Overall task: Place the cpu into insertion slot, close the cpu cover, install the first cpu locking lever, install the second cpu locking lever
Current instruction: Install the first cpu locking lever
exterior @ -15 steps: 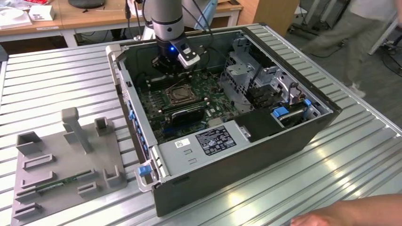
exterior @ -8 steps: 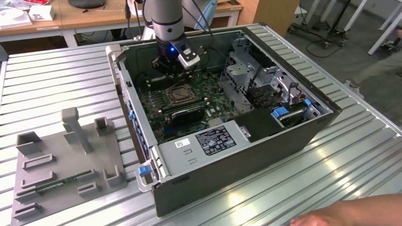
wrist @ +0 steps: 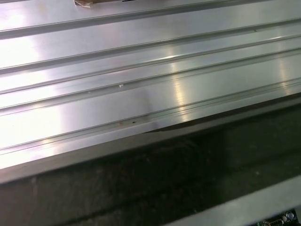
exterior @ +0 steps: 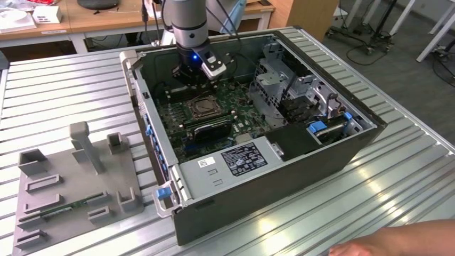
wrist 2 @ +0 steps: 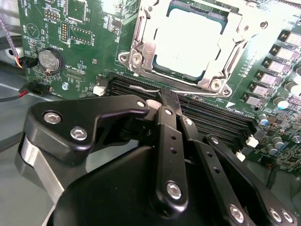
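The hand point(wrist 2: 162, 96) hangs inside the open computer case point(exterior: 284, 176), above the green board point(wrist 2: 84, 42) and just beside the insertion slot point(wrist 2: 141, 35). Its fingers point(wrist 2: 167, 127) are closed together and hold nothing. The cpu point(wrist 2: 188, 42) lies flat in the slot — the cpu cover point(wrist 2: 218, 77) is folded down around it, silvery top showing through the cut-out. In the exterior view, the case stands on the ribbed metal counter point(exterior: 64, 90), with a grey parts tray point(exterior: 71, 186) on the exterior view's left.

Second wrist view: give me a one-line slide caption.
Gripper over the memory slots, beside the cpu seated under its closed cpu cover.
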`<state>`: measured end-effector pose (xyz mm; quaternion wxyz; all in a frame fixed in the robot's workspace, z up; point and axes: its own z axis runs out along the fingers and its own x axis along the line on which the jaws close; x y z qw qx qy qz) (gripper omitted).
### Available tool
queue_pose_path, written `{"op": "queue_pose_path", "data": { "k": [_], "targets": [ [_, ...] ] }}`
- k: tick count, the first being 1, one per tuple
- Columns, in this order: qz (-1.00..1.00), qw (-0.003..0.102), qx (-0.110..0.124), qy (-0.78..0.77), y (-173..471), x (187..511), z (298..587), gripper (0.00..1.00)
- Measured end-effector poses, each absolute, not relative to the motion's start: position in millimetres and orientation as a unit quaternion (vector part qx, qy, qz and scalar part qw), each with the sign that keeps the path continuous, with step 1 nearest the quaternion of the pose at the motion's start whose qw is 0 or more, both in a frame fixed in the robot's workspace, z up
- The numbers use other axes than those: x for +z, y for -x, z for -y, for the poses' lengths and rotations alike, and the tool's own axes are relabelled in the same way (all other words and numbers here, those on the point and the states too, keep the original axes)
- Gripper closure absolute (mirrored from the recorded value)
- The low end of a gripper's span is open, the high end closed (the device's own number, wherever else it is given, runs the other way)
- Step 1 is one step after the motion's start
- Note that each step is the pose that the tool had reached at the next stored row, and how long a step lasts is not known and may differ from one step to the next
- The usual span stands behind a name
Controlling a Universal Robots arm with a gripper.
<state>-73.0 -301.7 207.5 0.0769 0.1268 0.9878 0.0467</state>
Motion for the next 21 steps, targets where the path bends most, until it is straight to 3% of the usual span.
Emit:
{"op": "queue_pose_path", "data": {
  "k": [21],
  "targets": [
    [-0.986,0.078,0.046,-0.14,68.8,199.6,301.7,0.9]
  ]
}}
